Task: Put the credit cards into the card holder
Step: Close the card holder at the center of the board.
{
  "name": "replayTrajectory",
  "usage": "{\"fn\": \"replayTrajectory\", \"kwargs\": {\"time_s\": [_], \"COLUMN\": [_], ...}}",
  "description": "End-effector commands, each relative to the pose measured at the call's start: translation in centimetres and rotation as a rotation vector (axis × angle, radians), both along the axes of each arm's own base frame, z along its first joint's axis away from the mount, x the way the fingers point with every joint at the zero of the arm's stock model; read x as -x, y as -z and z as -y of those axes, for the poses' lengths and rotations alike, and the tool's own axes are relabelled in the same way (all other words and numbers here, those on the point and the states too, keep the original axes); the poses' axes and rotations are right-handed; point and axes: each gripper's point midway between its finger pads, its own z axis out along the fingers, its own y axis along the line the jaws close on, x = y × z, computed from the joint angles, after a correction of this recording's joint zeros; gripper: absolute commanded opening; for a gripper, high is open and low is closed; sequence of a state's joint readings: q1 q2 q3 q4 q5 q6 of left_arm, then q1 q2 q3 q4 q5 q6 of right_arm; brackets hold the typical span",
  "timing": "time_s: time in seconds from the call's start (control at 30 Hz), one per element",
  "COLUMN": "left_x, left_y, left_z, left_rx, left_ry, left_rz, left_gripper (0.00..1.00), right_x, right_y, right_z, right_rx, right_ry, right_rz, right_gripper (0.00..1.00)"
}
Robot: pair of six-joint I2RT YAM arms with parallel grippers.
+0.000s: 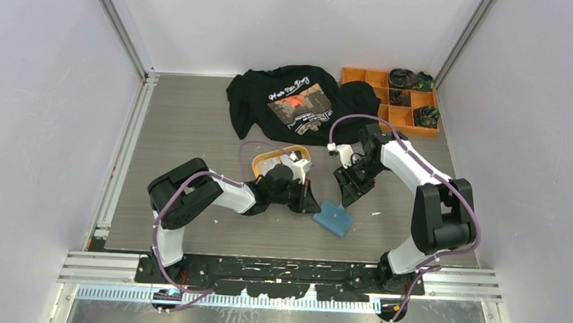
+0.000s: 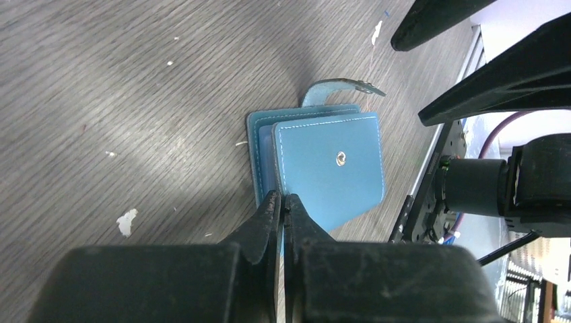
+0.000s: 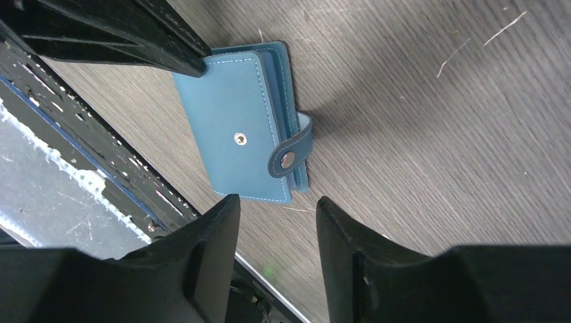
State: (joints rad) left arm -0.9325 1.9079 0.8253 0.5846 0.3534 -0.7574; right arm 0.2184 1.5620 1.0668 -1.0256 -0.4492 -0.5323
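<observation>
The teal-blue card holder [image 1: 333,219] [image 2: 330,168] [image 3: 236,128] lies folded on the table between the two arms. Its snap tab [image 2: 337,87] [image 3: 293,151] is unfastened. My left gripper [image 2: 283,198] [image 1: 314,206] is shut, its tips pinching the edge of the holder's top cover at one corner. My right gripper [image 3: 276,205] [image 1: 348,191] hangs open just off the opposite edge, with nothing between its fingers. The credit cards are mostly hidden. Only a flat white piece [image 1: 296,159] shows in the orange oval tray [image 1: 265,160] behind the left wrist.
A black printed T-shirt [image 1: 294,99] lies crumpled at the back. An orange compartment box [image 1: 380,81] holding dark items stands at the back right. The table's metal front rail [image 3: 81,134] runs close beside the holder. White crumbs [image 2: 126,222] dot the wood-grain surface.
</observation>
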Motion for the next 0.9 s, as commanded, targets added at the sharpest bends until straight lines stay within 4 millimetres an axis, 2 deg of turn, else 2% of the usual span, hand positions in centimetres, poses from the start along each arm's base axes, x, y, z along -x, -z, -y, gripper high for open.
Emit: {"fn": "replayTrajectory", "kwargs": {"time_s": [0.0, 0.33, 0.5, 0.87], "left_x": [-0.1, 0.2, 0.4, 0.5], "left_y": [-0.1, -0.3, -0.4, -0.5], "left_z": [-0.3, -0.5, -0.5, -0.5], "left_rx": [0.021, 0.045, 0.051, 0.056], "left_ry": [-0.063, -0.094, -0.092, -0.097], "left_rz": [-0.001, -0.013, -0.012, -0.015], "left_gripper": [0.0, 0.0, 0.0, 0.0], "right_x": [-0.3, -1.6, -1.6, -1.4], "right_y": [-0.6, 0.4, 0.8, 0.5], "right_z": [-0.2, -1.6, -1.6, -1.6], "right_rx": [0.01, 0.04, 0.06, 0.062], "right_ry": [-0.029, -0.041, -0.047, -0.06], "right_rz": [-0.008, 0.046, 0.048, 0.051], "right_gripper": [0.49, 0.43, 0.42, 0.31]}}
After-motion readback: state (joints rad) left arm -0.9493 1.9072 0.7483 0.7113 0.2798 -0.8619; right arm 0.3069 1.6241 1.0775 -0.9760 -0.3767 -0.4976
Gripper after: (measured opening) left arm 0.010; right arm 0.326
